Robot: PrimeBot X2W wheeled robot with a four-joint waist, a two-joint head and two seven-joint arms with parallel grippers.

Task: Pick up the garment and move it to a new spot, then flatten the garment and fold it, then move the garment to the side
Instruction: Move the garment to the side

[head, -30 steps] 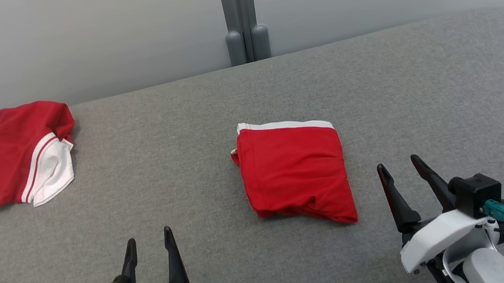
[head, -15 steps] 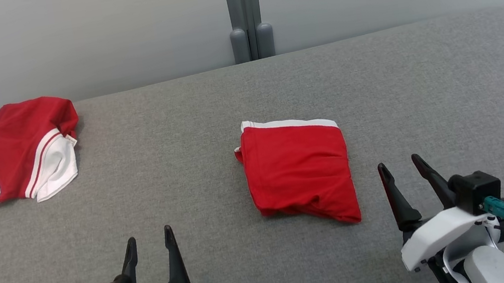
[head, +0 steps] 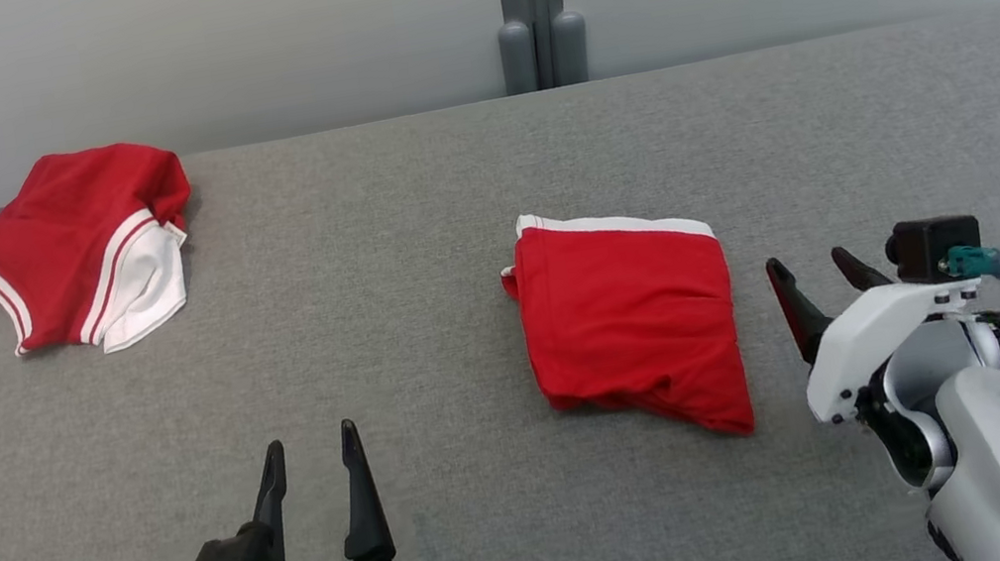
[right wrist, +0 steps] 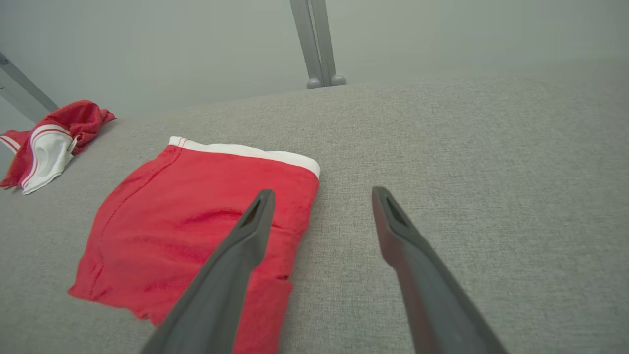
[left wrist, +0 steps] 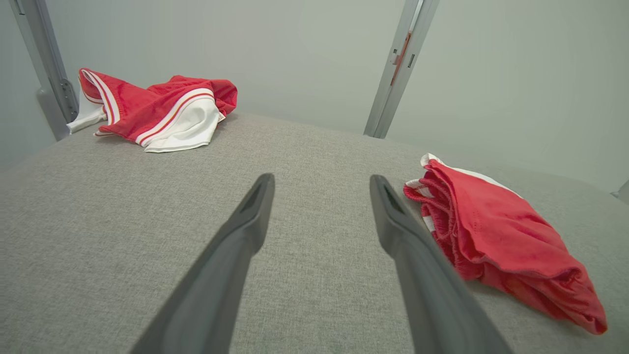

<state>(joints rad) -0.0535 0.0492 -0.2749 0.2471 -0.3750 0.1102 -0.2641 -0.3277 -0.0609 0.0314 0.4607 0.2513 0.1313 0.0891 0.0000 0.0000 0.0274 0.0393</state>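
Camera swing has slid the whole head view rightward, and the right gripper (head: 808, 262) has advanced beside the folded red garment (head: 632, 320) at frame centre on the grey table (head: 412, 234), fingers spread, empty. Lower left, the left gripper (head: 311, 438) gapes empty too; a crumpled red garment (head: 64, 249) lies upper left.

Matt red cloth garment (head: 633, 330) on coarse grey woven table (head: 417, 263).

The head view has been swung, so everything is shifted rightward in it. The right gripper (head: 805, 262) has been advanced beside the folded red cloth garment with a white waistband (head: 632, 320), and more of its pale forearm (head: 997, 442) is shown.
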